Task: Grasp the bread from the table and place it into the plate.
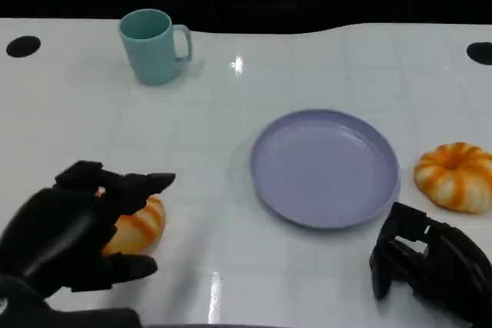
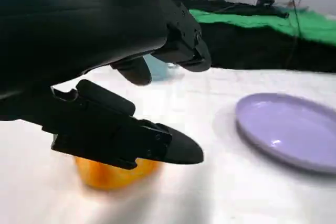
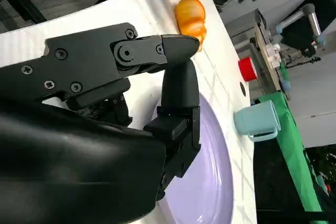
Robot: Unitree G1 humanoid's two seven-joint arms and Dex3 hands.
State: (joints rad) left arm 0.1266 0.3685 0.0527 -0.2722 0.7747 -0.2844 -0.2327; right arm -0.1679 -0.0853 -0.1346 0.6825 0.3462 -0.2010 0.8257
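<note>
- Two round orange breads with pale stripes lay on the white table (image 1: 231,190) in the head view: the near bread (image 1: 140,226) sat at the lower left, partly covered by the black left hand (image 1: 73,232), whose fingers arched over its top and reached over its near side; whether they pressed on it could not be told. The far bread (image 1: 455,176) lay just right of the round lilac plastic plate (image 1: 324,167), apart from the rim. The black right hand (image 1: 430,260) rested below that plate with fingers curled in, holding nothing. A teal mug with a handle (image 1: 153,45) stood well back on the left.
- From the left wrist view, the near bread (image 2: 113,172) sat on the table beneath the lower finger (image 2: 126,140), its orange flank glossy, with the upper fingers (image 2: 178,40) spread above it; a gap showed between the two sets. The plate (image 2: 289,129) lay off to one side, and green cloth (image 2: 273,22) hung beyond the table edge.
- From the right wrist view, the right hand's fingers (image 3: 178,93) hung beside the plate (image 3: 207,182), the far bread (image 3: 190,15) beyond them, plus the mug (image 3: 257,121) and a red object (image 3: 247,69).
</note>
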